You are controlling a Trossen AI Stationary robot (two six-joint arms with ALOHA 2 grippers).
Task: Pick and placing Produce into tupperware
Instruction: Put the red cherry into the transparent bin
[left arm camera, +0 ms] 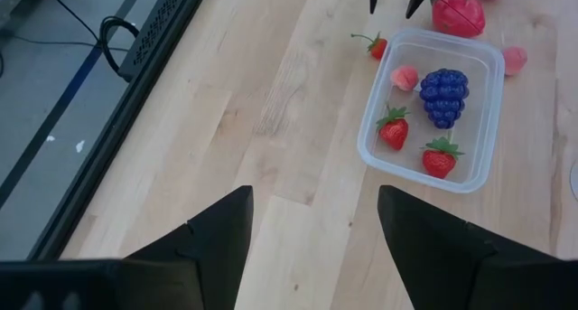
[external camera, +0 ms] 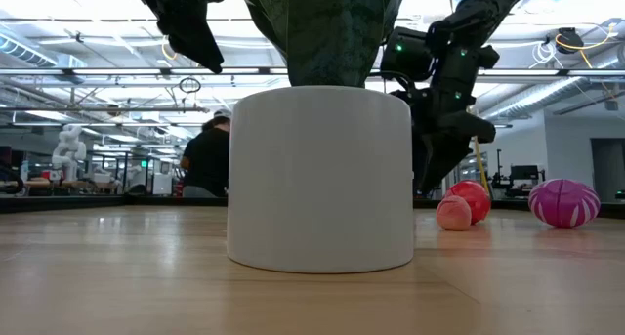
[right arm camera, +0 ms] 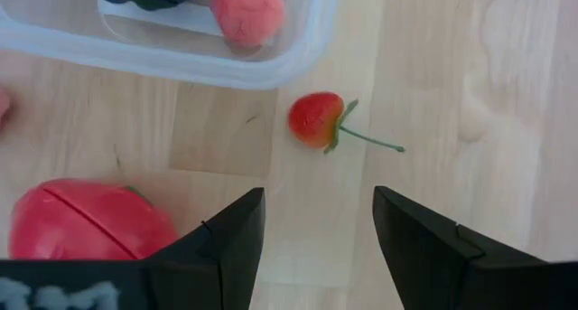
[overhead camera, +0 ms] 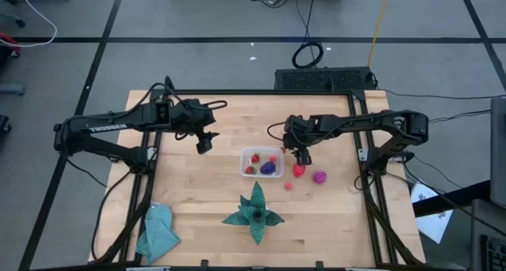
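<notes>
The clear tupperware (overhead camera: 262, 163) sits on the wooden table (overhead camera: 198, 192) near its middle, and it already holds two strawberries (left arm camera: 394, 129), a dark purple grape cluster (left arm camera: 444, 96) and a small pink fruit (left arm camera: 405, 77). Just outside one corner of it lies a small red cherry-like fruit with a green stem (right arm camera: 317, 120), apart from the wall and not held. Above that fruit hangs the right gripper (overhead camera: 303, 155), its arm reaching in from the table's right edge with the wrist bent down; its two dark fingers (right arm camera: 226, 238) stand spread with bare wood between them and nothing pinched, the stemmed fruit lying a little ahead of the tips. Beside this gripper, on the side toward the table's front edge, rests a larger red fruit with a cut line (right arm camera: 86, 221), with a small pink ball (external camera: 453, 214) touching or nearly touching it in the low view, and a magenta ball (overhead camera: 319, 177) farther toward the right edge. The left gripper (overhead camera: 204, 143) waits over bare wood on the container's left, well apart from it, fingers (left arm camera: 212, 242) spread and empty. Toward the front edge lie a dark-green star-shaped leafy thing (overhead camera: 254, 214) and a teal cloth (overhead camera: 157, 231).
</notes>
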